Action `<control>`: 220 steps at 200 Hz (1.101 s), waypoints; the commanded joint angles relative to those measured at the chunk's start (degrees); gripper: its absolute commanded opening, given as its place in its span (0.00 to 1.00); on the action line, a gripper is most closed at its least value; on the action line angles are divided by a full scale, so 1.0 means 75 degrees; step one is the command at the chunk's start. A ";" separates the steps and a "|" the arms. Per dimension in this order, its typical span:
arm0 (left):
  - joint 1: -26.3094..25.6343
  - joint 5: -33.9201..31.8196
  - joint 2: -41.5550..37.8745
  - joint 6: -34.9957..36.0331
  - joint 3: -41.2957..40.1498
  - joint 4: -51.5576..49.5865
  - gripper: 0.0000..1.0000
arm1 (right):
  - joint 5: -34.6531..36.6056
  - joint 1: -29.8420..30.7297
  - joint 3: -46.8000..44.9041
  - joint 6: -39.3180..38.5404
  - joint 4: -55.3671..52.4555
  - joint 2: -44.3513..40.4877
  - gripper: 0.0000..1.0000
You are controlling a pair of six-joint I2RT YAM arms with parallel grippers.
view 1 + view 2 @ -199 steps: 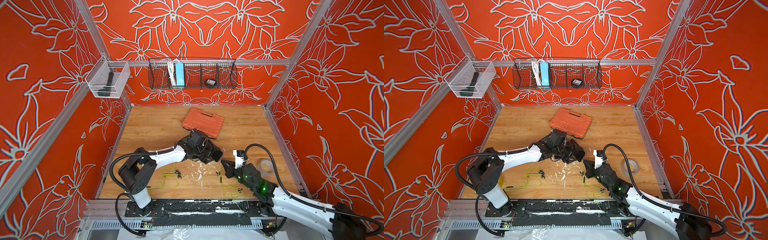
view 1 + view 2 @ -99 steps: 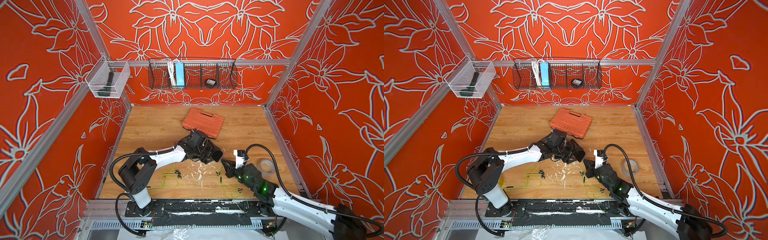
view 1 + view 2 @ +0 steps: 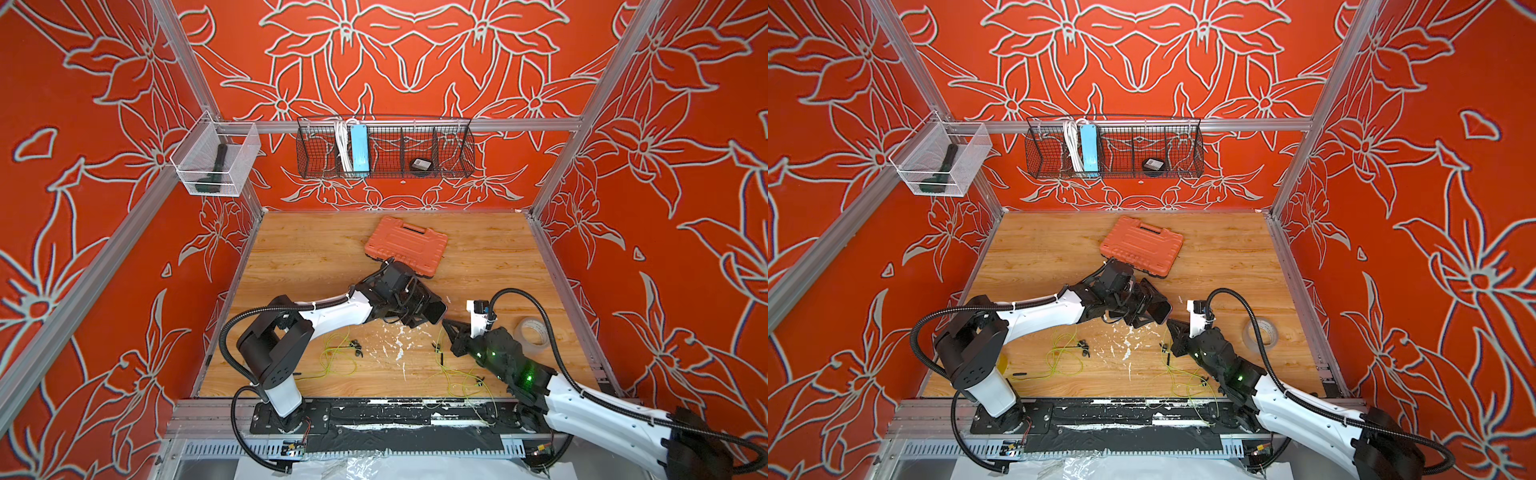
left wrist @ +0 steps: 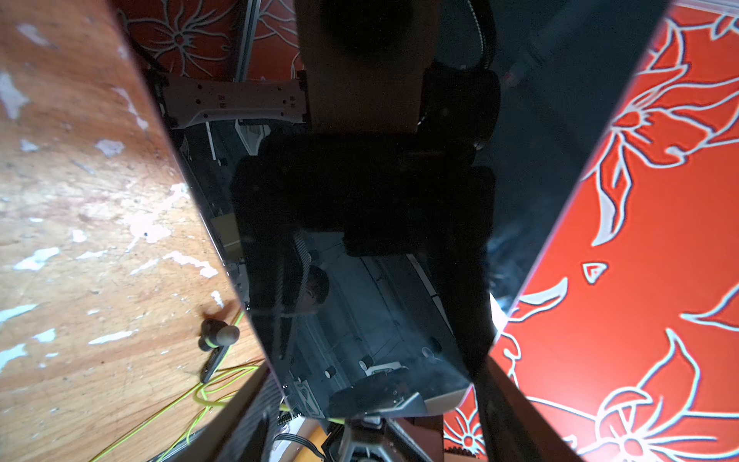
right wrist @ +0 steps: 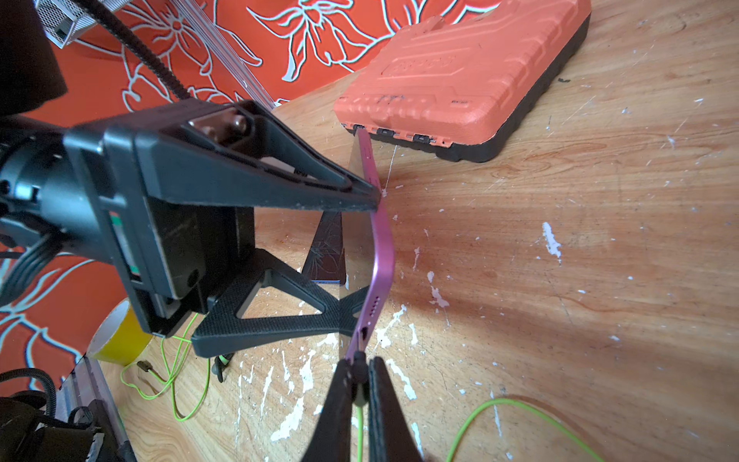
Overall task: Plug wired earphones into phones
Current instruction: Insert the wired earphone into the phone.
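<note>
**Top views.** In both top views the left gripper (image 3: 417, 306) is at the centre of the wooden tabletop (image 3: 311, 257). Its fingers are clamped across a flat black glossy smartphone with a purple metal rim (image 3: 434, 311), held up on edge. At about 4 o'clock from the phone, the right gripper (image 3: 447, 324) points its closed tips at the phone's near end.

A loose set of thin yellow-green wired earphones with black buds (image 3: 341, 353) lies at 7 o'clock from the phone. A second yellow-green earphone cable (image 3: 449, 376) trails from the right gripper toward 6 o'clock. A ribbed orange plastic case (image 3: 405, 245) lies at 12 o'clock. No second phone can be made out.

**Left wrist view.** The phone's dark screen (image 4: 360, 240) fills the frame and mirrors the gripper. One black earbud (image 4: 218, 336) rests on the wood beside it.

**Right wrist view.** The phone (image 5: 378, 240) is seen edge-on, pinched between the left gripper's two black fingers (image 5: 320, 188). The right gripper (image 5: 358, 384) is closed tight on the small black plug (image 5: 358, 362). The plug tip meets or nearly meets the rim just beside the small port (image 5: 364, 332), not inside it.

**Step in hand.** The step looks to be lining up the plug with the socket of this phone, and the plug does not look seated yet. The next move likely calls for a slight sideways correction onto the port. After that comes a straight push along the phone's length while the left grip holds firm.
</note>
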 commanded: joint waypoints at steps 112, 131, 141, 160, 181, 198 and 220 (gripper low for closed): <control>-0.0207 0.0241 -0.0349 -0.0046 0.0017 0.0228 0.56 | 0.0270 -0.0017 0.0196 -0.0165 -0.0154 -0.0225 0.00; -0.0236 0.0266 -0.0325 -0.0058 0.0011 0.0249 0.56 | 0.0263 -0.0017 0.0214 -0.0166 -0.0113 -0.0190 0.00; -0.0248 0.0272 -0.0310 -0.0062 0.0017 0.0277 0.56 | 0.0251 -0.0020 0.0228 -0.0162 -0.0110 -0.0166 0.00; -0.0260 0.0336 -0.0276 -0.0093 0.0028 0.0359 0.56 | 0.0251 -0.0018 0.0231 -0.0154 -0.0096 -0.0164 0.00; -0.0267 0.0359 -0.0271 -0.0124 0.0028 0.0395 0.56 | 0.0257 -0.0017 0.0230 -0.0136 -0.0097 -0.0178 0.00; -0.0271 0.0408 -0.0280 -0.0167 -0.0006 0.0461 0.56 | 0.0269 -0.0018 0.0241 -0.0130 -0.0078 -0.0155 0.00; -0.0271 0.0516 -0.0293 -0.0295 -0.0094 0.0674 0.56 | 0.0304 -0.0018 0.0227 -0.0100 -0.0023 -0.0094 0.00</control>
